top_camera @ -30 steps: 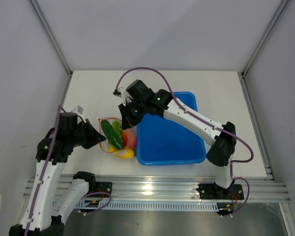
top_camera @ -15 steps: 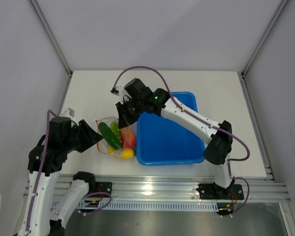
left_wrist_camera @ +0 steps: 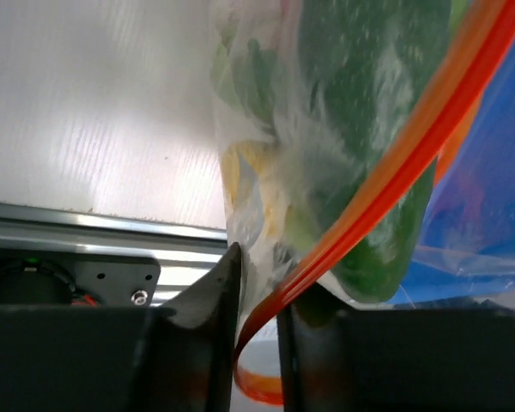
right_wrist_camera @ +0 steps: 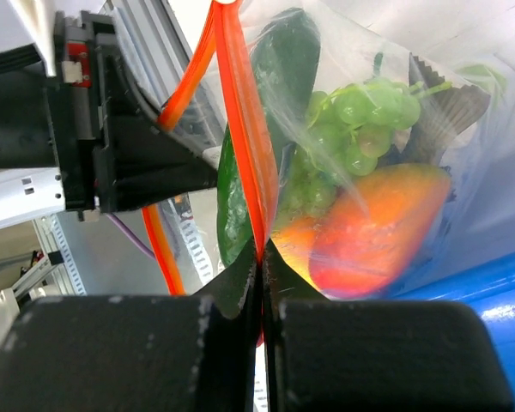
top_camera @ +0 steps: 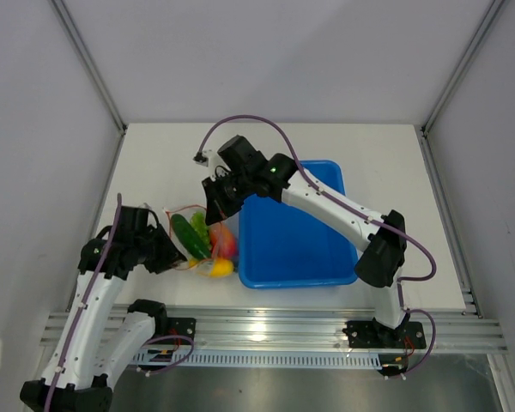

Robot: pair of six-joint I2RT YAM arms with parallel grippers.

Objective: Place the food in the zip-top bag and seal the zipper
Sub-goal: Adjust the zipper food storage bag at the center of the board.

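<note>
Bag with food on bench, left of blue tub; zipper runs far-right to near-left, right claw pinching its far end, left claw narrow, straddling its near end.

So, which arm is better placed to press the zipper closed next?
Probably left: the left gripper has the zipper between its open fingers; the right gripper is shut on it, anchoring.
</note>
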